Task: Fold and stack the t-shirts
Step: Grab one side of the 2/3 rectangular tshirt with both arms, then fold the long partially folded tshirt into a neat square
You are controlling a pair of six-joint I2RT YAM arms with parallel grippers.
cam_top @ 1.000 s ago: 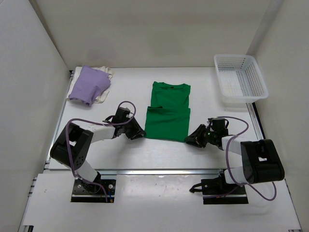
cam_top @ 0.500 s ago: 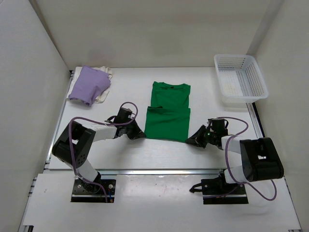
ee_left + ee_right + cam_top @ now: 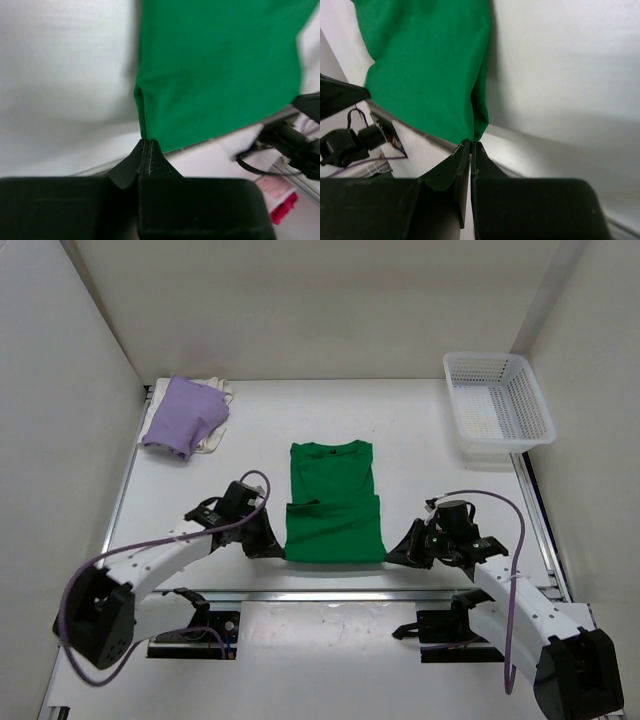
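The green t-shirt (image 3: 332, 502) lies on the table near the front edge, its lower part folded over, collar towards the back. My left gripper (image 3: 277, 548) is shut on its near left corner (image 3: 146, 134). My right gripper (image 3: 392, 556) is shut on its near right corner (image 3: 479, 131). The lavender t-shirt (image 3: 181, 415) lies folded at the back left on top of the cream-white t-shirt (image 3: 216, 410), of which only an edge shows.
A white lattice basket (image 3: 497, 405) stands at the back right. White walls close in the table on three sides. The metal front rail (image 3: 330, 592) runs just in front of the shirt's near edge.
Both grippers have shut on the green shirt's near corners and pulled it towards the front edge and a little left. Both arms have drawn back a little higher over the table.
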